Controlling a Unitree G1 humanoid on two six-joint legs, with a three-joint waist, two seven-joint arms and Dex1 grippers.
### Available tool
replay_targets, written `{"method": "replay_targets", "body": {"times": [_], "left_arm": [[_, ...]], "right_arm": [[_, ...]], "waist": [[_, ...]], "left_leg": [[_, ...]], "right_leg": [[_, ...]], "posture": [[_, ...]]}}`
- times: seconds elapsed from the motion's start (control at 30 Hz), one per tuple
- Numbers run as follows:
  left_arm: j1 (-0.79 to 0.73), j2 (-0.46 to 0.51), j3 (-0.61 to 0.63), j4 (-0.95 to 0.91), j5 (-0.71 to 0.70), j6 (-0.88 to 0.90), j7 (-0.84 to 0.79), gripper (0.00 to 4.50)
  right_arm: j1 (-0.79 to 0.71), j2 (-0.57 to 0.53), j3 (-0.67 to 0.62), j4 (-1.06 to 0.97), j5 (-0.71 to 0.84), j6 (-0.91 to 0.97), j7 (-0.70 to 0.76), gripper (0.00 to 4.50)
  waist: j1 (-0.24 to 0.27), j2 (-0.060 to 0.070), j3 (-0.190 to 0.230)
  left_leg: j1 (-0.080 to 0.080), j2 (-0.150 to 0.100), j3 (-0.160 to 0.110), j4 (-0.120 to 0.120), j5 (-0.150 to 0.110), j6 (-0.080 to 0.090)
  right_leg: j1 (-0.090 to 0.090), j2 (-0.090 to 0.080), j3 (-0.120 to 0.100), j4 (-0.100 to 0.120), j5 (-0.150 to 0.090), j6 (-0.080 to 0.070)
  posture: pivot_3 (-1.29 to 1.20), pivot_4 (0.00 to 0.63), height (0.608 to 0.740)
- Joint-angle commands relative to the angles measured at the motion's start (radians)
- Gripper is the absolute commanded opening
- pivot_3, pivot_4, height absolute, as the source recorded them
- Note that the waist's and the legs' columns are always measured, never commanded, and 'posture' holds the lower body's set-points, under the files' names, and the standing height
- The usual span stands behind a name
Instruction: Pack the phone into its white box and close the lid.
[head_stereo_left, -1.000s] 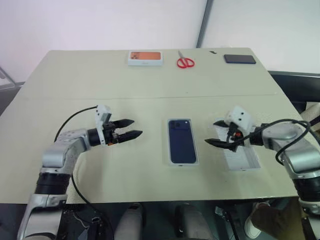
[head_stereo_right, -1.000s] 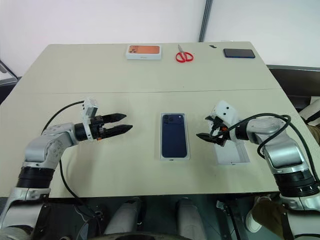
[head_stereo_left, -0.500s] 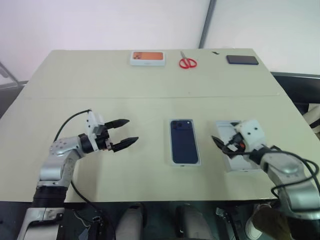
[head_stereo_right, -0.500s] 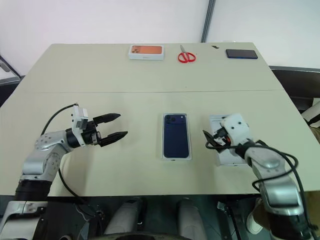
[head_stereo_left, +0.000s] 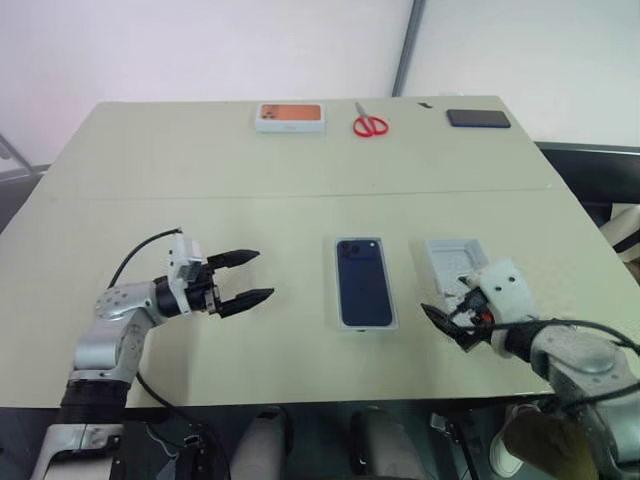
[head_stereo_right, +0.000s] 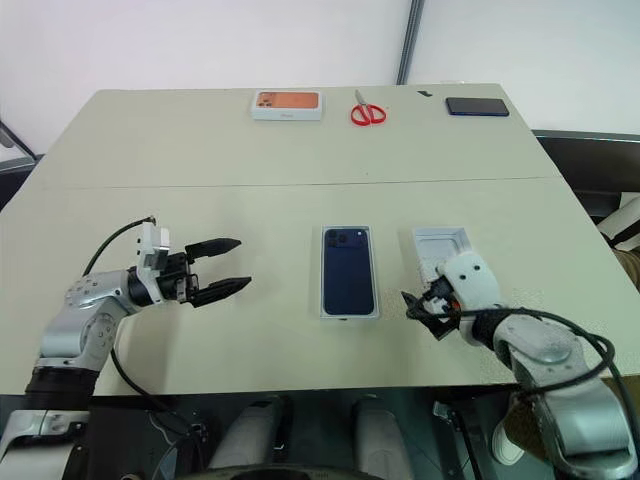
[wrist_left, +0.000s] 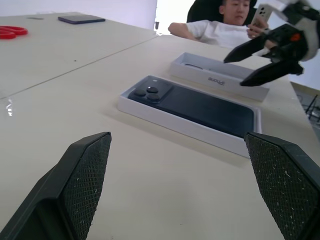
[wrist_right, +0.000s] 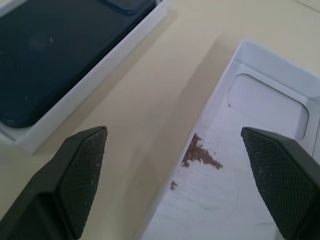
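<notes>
Two claws stand wide open and empty: the left gripper (head_stereo_left: 262, 274) hovers over bare table (head_stereo_left: 200, 180) well to the left of the packing, and the right gripper (head_stereo_left: 440, 322) sits at the near end of the lid (head_stereo_left: 447, 262). The phone (head_stereo_left: 363, 283) already lies face down in the white box (head_stereo_left: 365, 327) at mid-table, so closing appears to be what is left. The lid rests just right of the box, hollow side up. It probably needs gripping by its long walls, turning over, then lowering square onto the box so the corners line up without nudging it. Nothing lies between lid and box. Red scissors (head_stereo_left: 371, 124), an orange-pictured box (head_stereo_left: 290, 116) and a black phone (head_stereo_left: 478, 118) line the far edge, well clear. A seated person (wrist_left: 220, 30) is beyond the table.
</notes>
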Motion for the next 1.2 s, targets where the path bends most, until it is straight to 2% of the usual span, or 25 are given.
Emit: {"method": "replay_targets", "body": {"times": [0.03,0.13,0.3,0.53,0.63,0.87,1.2], "left_arm": [[0.023,0.016,0.008,-0.062,-0.031,0.020,-0.017,4.47],[0.042,0.021,0.009,-0.085,-0.041,0.032,-0.019,4.47],[0.065,0.031,0.013,-0.107,-0.045,0.035,-0.026,4.47],[0.095,0.044,0.007,-0.118,-0.053,0.035,-0.054,4.47],[0.103,0.054,-0.005,-0.092,-0.031,-0.004,-0.091,4.50],[0.108,0.068,-0.014,-0.037,-0.002,-0.072,-0.157,4.50],[0.094,0.052,-0.016,0.000,0.018,-0.112,-0.149,4.50]], "right_arm": [[-0.077,0.004,-0.010,-0.033,0.054,0.159,-0.023,4.49],[-0.121,0.012,0.000,-0.034,0.074,0.278,-0.046,4.49],[-0.116,-0.026,0.023,-0.034,0.079,0.317,-0.050,4.49],[-0.134,-0.015,0.031,-0.046,0.080,0.354,-0.075,4.49],[-0.125,-0.021,0.048,-0.047,0.070,0.353,-0.091,3.64],[-0.135,0.007,0.047,-0.030,0.075,0.364,-0.121,0.03],[-0.234,0.064,0.006,0.026,0.082,0.368,-0.139,0.03]], "waist": [[0.000,0.000,0.000],[0.000,0.000,0.000],[0.001,0.000,0.000],[-0.001,0.000,0.000],[0.000,0.000,0.000],[-0.001,0.000,0.000],[0.000,0.000,0.000]], "left_leg": [[0.000,0.000,0.000,0.000,0.000,0.000],[0.000,0.000,0.000,0.000,0.000,0.000],[0.000,-0.001,0.000,0.000,0.000,0.001],[0.000,0.000,0.000,0.000,0.000,0.001],[0.000,0.000,0.000,0.000,0.000,0.001],[0.000,0.000,0.001,0.000,0.000,0.001],[0.000,0.000,0.000,0.000,0.000,0.001]], "right_leg": [[0.000,0.000,0.000,0.000,0.000,0.000],[0.000,0.000,0.000,0.000,0.000,0.000],[0.000,-0.001,0.000,0.000,0.000,0.000],[0.000,-0.001,0.000,0.000,0.000,0.000],[0.000,-0.001,0.000,0.000,0.000,0.000],[0.000,-0.001,0.000,-0.001,-0.002,-0.003],[0.000,-0.001,0.000,-0.001,-0.002,-0.002]], "posture": [[0.00,0.150,0.740],[0.00,0.150,0.740],[0.00,0.150,0.740],[0.00,0.150,0.740],[0.00,0.150,0.740],[0.00,0.150,0.740],[0.00,0.150,0.740]]}}
